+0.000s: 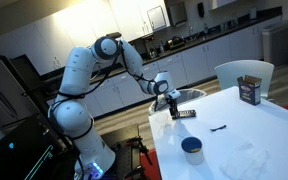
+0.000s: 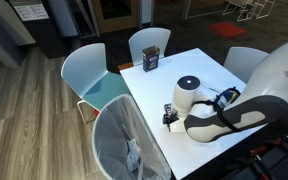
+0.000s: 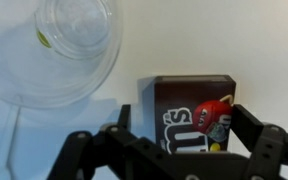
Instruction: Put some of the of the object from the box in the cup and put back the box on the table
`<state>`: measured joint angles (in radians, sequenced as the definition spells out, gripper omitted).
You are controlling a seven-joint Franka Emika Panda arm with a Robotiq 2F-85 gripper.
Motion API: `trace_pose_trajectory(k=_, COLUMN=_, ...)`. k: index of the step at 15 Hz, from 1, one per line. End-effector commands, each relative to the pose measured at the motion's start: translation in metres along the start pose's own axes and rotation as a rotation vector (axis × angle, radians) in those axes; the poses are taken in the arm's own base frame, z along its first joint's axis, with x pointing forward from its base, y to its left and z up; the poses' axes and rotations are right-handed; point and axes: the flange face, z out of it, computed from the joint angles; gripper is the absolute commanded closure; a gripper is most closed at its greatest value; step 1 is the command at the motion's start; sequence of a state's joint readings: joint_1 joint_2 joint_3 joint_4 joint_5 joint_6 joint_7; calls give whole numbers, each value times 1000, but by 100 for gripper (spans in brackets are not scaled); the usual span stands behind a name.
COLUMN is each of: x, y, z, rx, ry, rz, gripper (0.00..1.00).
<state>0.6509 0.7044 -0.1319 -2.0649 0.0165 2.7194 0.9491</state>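
Poised open-jawed over the box (image 3: 192, 108) on the table (image 1: 269, 135).

Reaching in from the left in an exterior view, with the gripper (image 1: 172, 102) pointed down at the table's left end, jaws spread wide apart and clamped on nothing. Framing the box between dark fingers (image 3: 269, 150) in the wrist view, with no visible contact, and with the box lying flat on the white top, brown face up, showing a red candy figure and pale lettering. Just beyond it to the left, a clear bowl (image 3: 59, 40). Well apart from the box toward the near edge, upright, the blue cup (image 1: 192, 149); cannot tell what is inside. At the far right, standing upright, a dark container (image 1: 249, 91) with a white chair (image 1: 242, 70) behind. Between cup and container, a small dark thing (image 1: 219, 128), too small to name.
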Motion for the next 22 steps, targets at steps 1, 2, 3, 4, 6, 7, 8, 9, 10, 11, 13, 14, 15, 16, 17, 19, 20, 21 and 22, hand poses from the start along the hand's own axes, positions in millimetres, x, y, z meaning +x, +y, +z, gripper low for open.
trace_pose_trajectory(k=1, x=1, y=-2, z=3, rx=9, ry=-12, rz=-7, gripper=0)
trace_pose_trajectory(k=2, x=1, y=-2, z=4, rx=9, ry=-13, rz=-7, gripper=0)
trace_pose_trajectory(k=3, x=1, y=-2, z=5, rx=10, ry=-14, rz=-8, gripper=0)
trace_pose_trajectory(k=4, x=1, y=-2, z=5, rx=9, ry=-14, rz=-8, gripper=4)
trace_pose_trajectory(k=6, x=2, y=-1, z=7, rx=7, ry=-11, rz=-8, gripper=29)
trace_pose_trajectory(k=7, x=3, y=-1, z=7, rx=5, ry=-8, rz=-9, gripper=32)
trace_pose_trajectory(k=8, x=3, y=-1, z=6, rx=6, ry=-1, rz=-11, gripper=39)
trace_pose_trajectory(k=9, x=4, y=-2, z=5, rx=9, ry=5, rz=-14, gripper=48)
trace_pose_trajectory(k=10, x=4, y=-3, z=3, rx=10, ry=12, rz=-17, gripper=54)
trace_pose_trajectory(k=11, x=4, y=-3, z=2, rx=8, ry=19, rz=-21, gripper=55)
trace_pose_trajectory(k=13, x=3, y=-3, z=1, rx=3, ry=32, rz=-27, gripper=59)
trace_pose_trajectory(k=14, x=3, y=-3, z=-2, rx=-1, ry=42, rz=-25, gripper=62)
trace_pose_trajectory(k=15, x=4, y=-2, z=-4, rx=-6, ry=50, rz=-23, gripper=63)
trace_pose_trajectory(k=16, x=4, y=0, z=-6, rx=-11, ry=63, rz=-19, gripper=63)
trace_pose_trajectory(k=17, x=4, y=1, z=-7, rx=-18, ry=73, rz=-10, gripper=63)
trace_pose_trajectory(k=19, x=5, y=4, z=-9, rx=-34, ry=97, rz=12, gripper=63)
trace_pose_trajectory(k=20, x=6, y=5, z=-10, rx=-42, ry=109, rz=28, gripper=63)
trace_pose_trajectory(k=21, x=6, y=6, z=-11, rx=-48, ry=121, rz=41, gripper=63)
trace_pose_trajectory(k=22, x=5, y=8, z=-15, rx=-56, ry=133, rz=63, gripper=63)
